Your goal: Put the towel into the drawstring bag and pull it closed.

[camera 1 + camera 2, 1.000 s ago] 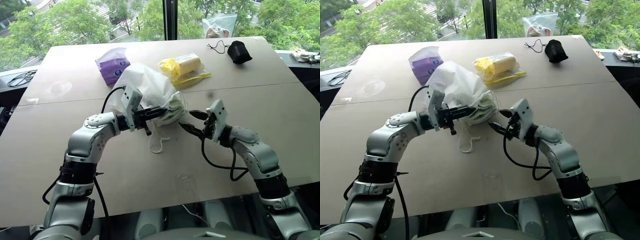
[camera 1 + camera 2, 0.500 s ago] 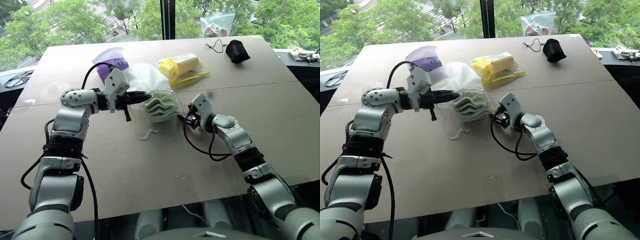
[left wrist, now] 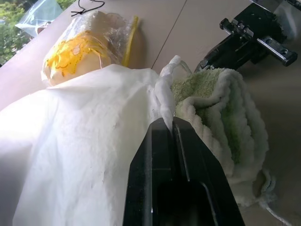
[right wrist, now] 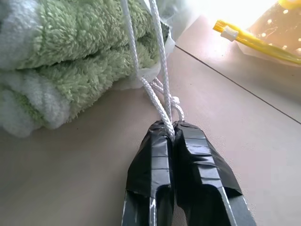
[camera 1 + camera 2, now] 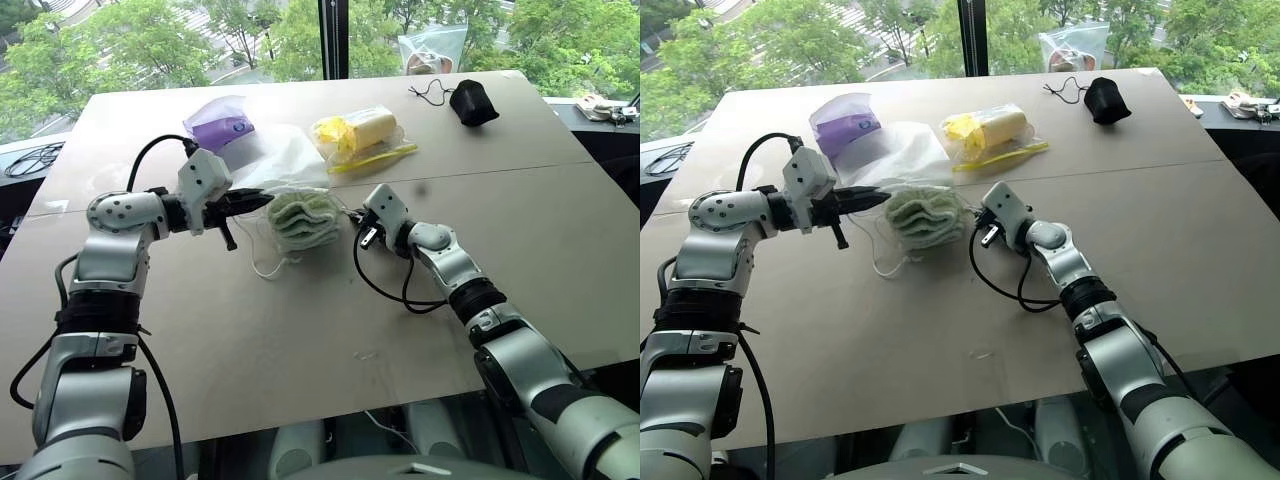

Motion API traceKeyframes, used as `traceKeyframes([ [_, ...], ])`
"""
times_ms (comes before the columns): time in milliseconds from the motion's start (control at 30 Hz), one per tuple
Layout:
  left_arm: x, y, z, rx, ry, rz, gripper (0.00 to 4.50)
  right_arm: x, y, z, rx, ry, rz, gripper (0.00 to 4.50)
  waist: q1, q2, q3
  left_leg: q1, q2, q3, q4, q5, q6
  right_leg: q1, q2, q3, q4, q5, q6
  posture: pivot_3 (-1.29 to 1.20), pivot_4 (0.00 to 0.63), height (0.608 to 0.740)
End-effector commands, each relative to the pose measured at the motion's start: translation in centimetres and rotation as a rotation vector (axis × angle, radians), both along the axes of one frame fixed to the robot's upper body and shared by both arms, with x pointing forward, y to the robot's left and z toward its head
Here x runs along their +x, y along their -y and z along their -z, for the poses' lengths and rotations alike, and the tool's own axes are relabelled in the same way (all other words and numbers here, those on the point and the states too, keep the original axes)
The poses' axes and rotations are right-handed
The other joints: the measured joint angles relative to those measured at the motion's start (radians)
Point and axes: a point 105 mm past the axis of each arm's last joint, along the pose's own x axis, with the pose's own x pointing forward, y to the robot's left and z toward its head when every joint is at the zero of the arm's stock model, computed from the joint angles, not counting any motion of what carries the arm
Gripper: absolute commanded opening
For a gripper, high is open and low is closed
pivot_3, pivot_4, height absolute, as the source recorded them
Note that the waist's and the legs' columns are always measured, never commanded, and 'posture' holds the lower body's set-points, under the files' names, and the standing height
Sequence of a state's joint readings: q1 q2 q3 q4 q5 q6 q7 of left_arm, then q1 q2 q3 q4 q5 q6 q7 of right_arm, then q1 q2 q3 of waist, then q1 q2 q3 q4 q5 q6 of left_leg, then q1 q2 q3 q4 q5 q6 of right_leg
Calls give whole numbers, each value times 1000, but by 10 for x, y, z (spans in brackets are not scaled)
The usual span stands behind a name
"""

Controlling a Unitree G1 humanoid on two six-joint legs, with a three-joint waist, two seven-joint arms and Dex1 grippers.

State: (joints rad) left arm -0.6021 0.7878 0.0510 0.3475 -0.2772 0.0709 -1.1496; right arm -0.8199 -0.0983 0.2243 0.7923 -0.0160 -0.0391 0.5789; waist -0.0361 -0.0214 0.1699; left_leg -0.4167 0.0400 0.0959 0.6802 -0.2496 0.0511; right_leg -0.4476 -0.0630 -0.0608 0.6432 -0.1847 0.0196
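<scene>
Mid-bench, toward the far edge: towel (image 5: 303,217) sits mostly outside the drawstring bag (image 5: 285,160), at its mouth.
Left hand (image 5: 262,200): clamped on the bag's mouth, now drawn further left.
Right hand (image 4: 171,126): earlier wide, now pinching the cord (image 4: 157,101).

The drawstring bag (image 3: 84,155) runs past the edge of the left wrist view, so its closed end is cut off there. The towel (image 4: 70,56) is also cut by the frame edge in the right wrist view. A clear bag (image 5: 437,42) at the far table edge holds something too small to tell. The cable (image 5: 30,157) is partly cut off.
</scene>
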Motion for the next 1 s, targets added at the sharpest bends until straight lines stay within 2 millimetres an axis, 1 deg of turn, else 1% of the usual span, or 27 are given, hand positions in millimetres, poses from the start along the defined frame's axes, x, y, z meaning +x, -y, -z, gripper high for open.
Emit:
traceKeyframes([
  [33,-24,-11,-36,-204,-25,13,556,-9,7,-8,61,-3,4,0,-2,0,0,0,0,0,0,0,0,0,0,0,0,0,0,0,150,740],
  [67,-30,-16,-41,-249,-45,-6,818,-12,8,-11,74,2,3,0,-3,0,0,0,0,0,0,0,0,0,0,0,0,0,0,0,150,740],
  [100,-35,-26,-48,-296,-46,-58,1238,-15,9,-15,88,5,4,0,-4,0,0,-1,1,-1,0,0,0,0,-1,0,0,0,0,0,150,740],
  [133,-41,-37,-52,-357,-81,-120,1799,-19,10,-19,97,11,4,0,-4,0,1,-1,1,-1,0,0,0,0,-1,-1,0,0,0,0,150,740],
  [167,-51,-46,-48,-389,-143,-150,2200,-23,11,-23,106,18,4,0,-5,0,1,-1,1,-2,0,0,0,0,-1,-1,0,0,0,0,150,740],
  [233,-70,-60,-26,-376,-243,-225,3096,-29,12,-30,136,17,11,0,-12,0,1,1,1,-2,-1,0,0,0,-1,0,0,0,0,0,150,740],
  [300,-81,-66,-2,-326,-298,-297,3096,-35,13,-34,143,17,12,0,-6,1,1,4,0,0,-5,0,-1,0,-2,0,0,-1,2,0,150,740],
  [333,-84,-66,10,-295,-314,-324,3096,-37,13,-35,140,19,12,0,-4,1,1,3,0,-1,-6,0,-1,-1,-2,-1,-1,-2,2,0,150,740],
  [367,-84,-64,27,-254,-322,-354,3096,-38,14,-36,139,20,16,0,0,1,1,3,0,-1,-6,0,-1,0,-2,-1,-1,-2,2,0,150,740],
  [400,-80,-57,46,-251,-334,-394,3096,-40,15,-37,138,18,19,0,4,1,1,3,0,-2,-6,0,-1,0,-3,-2,-1,-3,1,0,150,740],
  [433,-76,-50,57,-253,-337,-419,3096,-41,16,-37,137,16,22,0,15,2,1,2,0,-3,-6,0,-2,0,-4,-3,-1,-3,-3,0,150,740],
  [500,-67,-32,75,-265,-337,-427,3096,-43,17,-36,132,10,27,0,29,0,1,2,-1,-5,-6,0,-2,0,-7,-4,-1,-3,-4,0,150,740],
  [533,-64,-24,80,-269,-336,-420,3096,-43,17,-36,130,8,29,0,31,0,0,1,-2,-5,-5,1,-2,0,-7,-5,-1,-2,-5,0,150,740],
  [600,-51,-10,94,-250,-316,-444,3096,-45,17,-36,125,3,29,0,36,-1,0,1,-3,-6,-5,1,-2,1,-6,-6,-1,-2,-5,0,150,740],
  [633,-47,-7,98,-239,-306,-455,3096,-45,17,-36,125,1,30,0,37,0,0,1,-3,-6,-5,1,-2,1,-6,-6,-1,-2,-5,0,150,740],
  [667,-43,2,103,-224,-301,-442,3096,-45,17,-36,124,-2,30,0,36,0,0,1,-3,-5,-5,1,-1,1,-6,-5,0,-2,-5,0,150,740],
  [700,-39,6,107,-210,-296,-444,3096,-45,16,-35,126,-7,32,0,35,0,0,2,-3,-4,-5,1,-1,1,-6,-5,0,-2,-4,0,150,740],
  [733,-35,9,110,-207,-299,-452,2867,-45,16,-35,124,-9,33,0,33,0,0,2,-3,-4,-5,1,-1,1,-5,-5,0,-2,-4,0,150,740],
  [800,-28,10,114,-194,-290,-470,2214,-46,17,-34,119,-9,37,0,30,0,0,2,-3,-4,-5,1,-1,1,-4,-5,0,0,-1,0,150,740],
  [867,-23,9,116,-195,-284,-487,1348,-47,19,-35,127,-6,47,0,27,0,0,2,-2,-5,-5,0,1,1,-3,-5,0,0,-1,0,150,740],
  [900,-21,9,117,-196,-283,-492,1159,-47,20,-36,130,-5,50,0,27,0,-1,2,-2,-5,-5,-1,1,1,-3,-5,0,0,-1,0,150,740],
  [933,-19,8,117,-195,-273,-501,422,-47,20,-37,134,1,54,0,26,1,-1,2,-2,-5,-5,-1,2,1,-3,-5,0,0,-1,0,150,740],
  [967,-17,8,117,-196,-260,-508,63,-47,21,-40,140,14,57,0,27,1,-1,2,-2,-5,-5,-1,2,1,-3,-4,0,0,0,0,150,740],
  [1000,-13,5,115,-199,-229,-527,63,-46,23,-44,157,33,63,0,28,1,-1,2,-2,-5,-5,-1,2,1,-3,-4,0,0,0,0,150,740],
])
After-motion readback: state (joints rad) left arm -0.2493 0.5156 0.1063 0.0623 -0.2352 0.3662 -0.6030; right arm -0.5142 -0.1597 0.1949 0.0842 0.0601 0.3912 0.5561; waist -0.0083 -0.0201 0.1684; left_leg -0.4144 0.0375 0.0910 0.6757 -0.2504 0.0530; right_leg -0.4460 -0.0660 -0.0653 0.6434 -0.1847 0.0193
